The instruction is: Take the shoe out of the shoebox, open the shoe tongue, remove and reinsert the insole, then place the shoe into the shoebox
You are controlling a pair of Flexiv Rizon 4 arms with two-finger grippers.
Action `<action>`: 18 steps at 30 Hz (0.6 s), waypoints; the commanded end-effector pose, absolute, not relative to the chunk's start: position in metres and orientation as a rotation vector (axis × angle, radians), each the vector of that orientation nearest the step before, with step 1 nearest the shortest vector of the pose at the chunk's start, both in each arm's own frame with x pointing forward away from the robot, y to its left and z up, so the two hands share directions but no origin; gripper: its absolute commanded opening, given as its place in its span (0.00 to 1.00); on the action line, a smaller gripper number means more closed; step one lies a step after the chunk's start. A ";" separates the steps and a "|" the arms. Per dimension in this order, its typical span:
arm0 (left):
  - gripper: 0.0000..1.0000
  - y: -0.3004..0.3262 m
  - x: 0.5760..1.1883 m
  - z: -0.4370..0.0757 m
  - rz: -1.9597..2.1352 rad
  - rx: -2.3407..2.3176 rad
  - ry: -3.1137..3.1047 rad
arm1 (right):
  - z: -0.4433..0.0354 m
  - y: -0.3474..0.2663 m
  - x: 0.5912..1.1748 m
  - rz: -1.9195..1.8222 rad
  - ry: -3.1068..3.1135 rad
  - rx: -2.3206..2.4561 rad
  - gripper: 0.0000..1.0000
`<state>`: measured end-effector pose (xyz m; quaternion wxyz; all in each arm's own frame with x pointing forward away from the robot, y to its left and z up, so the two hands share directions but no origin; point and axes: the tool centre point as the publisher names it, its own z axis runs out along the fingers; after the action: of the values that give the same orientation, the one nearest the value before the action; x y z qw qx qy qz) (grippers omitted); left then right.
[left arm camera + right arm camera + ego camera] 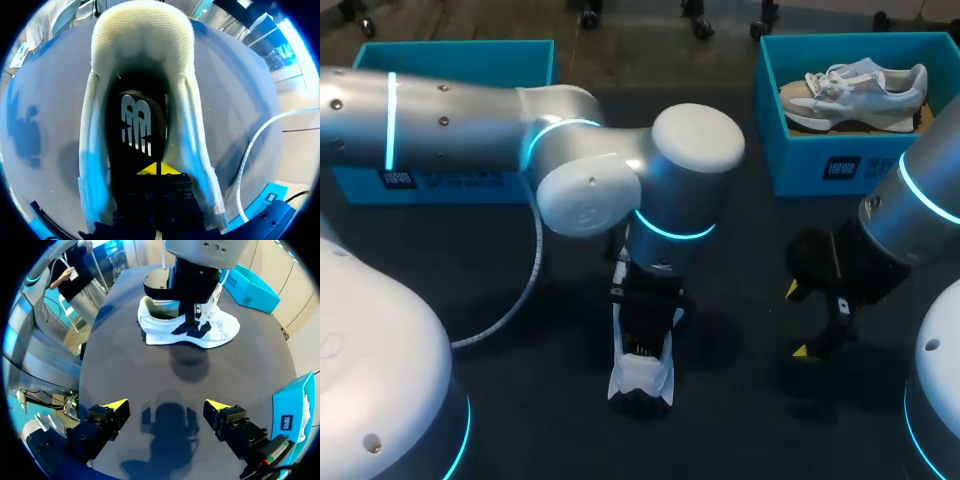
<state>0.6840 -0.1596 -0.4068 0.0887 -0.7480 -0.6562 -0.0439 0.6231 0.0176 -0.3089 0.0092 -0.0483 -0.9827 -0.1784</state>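
left gripper is sitting, fingertips together, inside the white sneaker over its black insole — right gripper is hovering spread wide

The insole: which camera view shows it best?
The left wrist view: it looks straight into the shoe, onto the dark insole. In the head view my left arm hides it; the right wrist view shows only the shoe's side.
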 end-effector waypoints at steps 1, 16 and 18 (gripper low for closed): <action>0.00 -0.149 0.680 -0.397 -0.151 -2.253 -1.946 | -0.310 0.018 0.622 -0.555 -3.073 -0.152 1.00; 0.00 -0.169 0.674 -0.381 -0.019 -2.304 -1.922 | -0.310 0.018 0.622 -0.555 -3.073 -0.152 1.00; 0.00 -0.172 0.668 -0.384 0.039 -2.300 -1.912 | -0.310 0.018 0.622 -0.555 -3.073 -0.152 1.00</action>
<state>0.6692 -0.1690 -0.3752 0.0717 -0.7659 -0.6390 -0.0033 0.6231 0.0177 -0.3089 0.0093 -0.0483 -0.9827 -0.1785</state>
